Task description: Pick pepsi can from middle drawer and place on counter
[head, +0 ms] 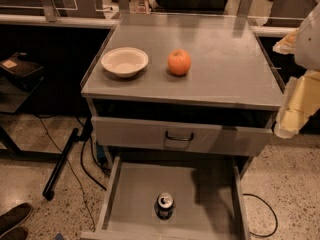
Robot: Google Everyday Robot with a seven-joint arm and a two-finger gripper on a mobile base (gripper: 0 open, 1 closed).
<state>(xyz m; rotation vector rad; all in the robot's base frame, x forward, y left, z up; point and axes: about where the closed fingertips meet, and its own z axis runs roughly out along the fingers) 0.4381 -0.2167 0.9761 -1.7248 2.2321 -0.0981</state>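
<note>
The gripper (292, 115) hangs at the right edge of view, just off the counter's (220, 79) front right corner and at about the level of its front edge. It points down and slightly left, and it touches nothing that can be seen. It is open, though its pale yellow parts merge together. The white arm (311, 34) rises above it and is cut off by the picture's edge. The can (165, 205) stands upright in the drawer (131, 194), near the middle of its front edge, with its silver top and tab facing up. The drawer is pulled far out, and the can is well apart from the gripper. Above it the top drawer (130, 131) stands slightly out, and its handle (179, 136) is centred. On the counter's left half, a bowl (124, 61) and an orange (179, 62) sit side by side but apart.
</note>
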